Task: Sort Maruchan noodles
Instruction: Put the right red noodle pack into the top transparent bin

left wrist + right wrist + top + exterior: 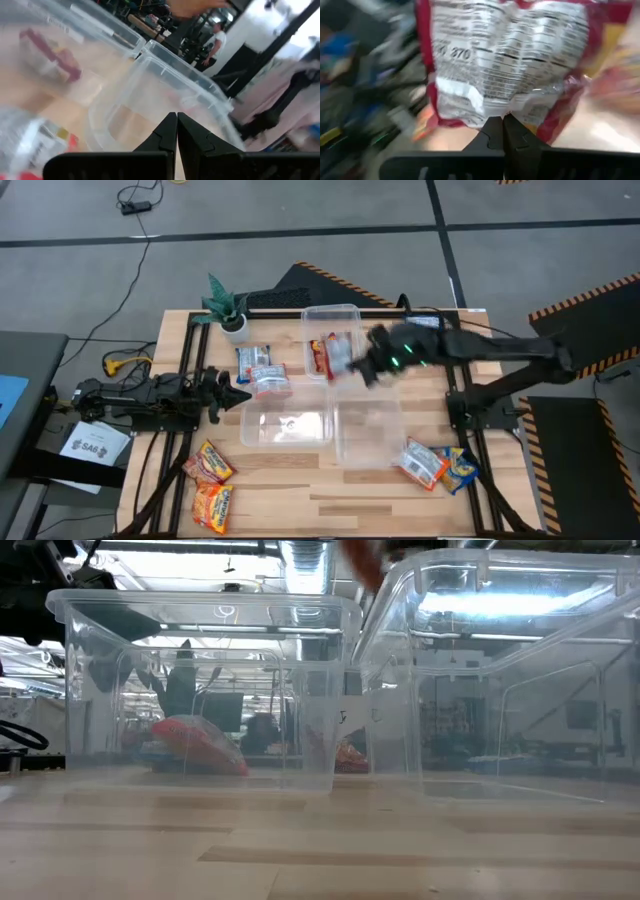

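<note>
Pinched between the right tool's two dark fingers is a red Maruchan packet, its white nutrition panel facing the wrist camera. From above, the right tool holds that packet over the far clear bin, which already has a red packet inside. Two more clear bins stand nearer on the desk. Other packets lie around: a blue-white one and a red-white one left of the far bin, orange ones at the near left, two more at the near right. The left tool, fingers pressed together, waits beside the near left bin. A potted plant stands at the far left corner.
</note>
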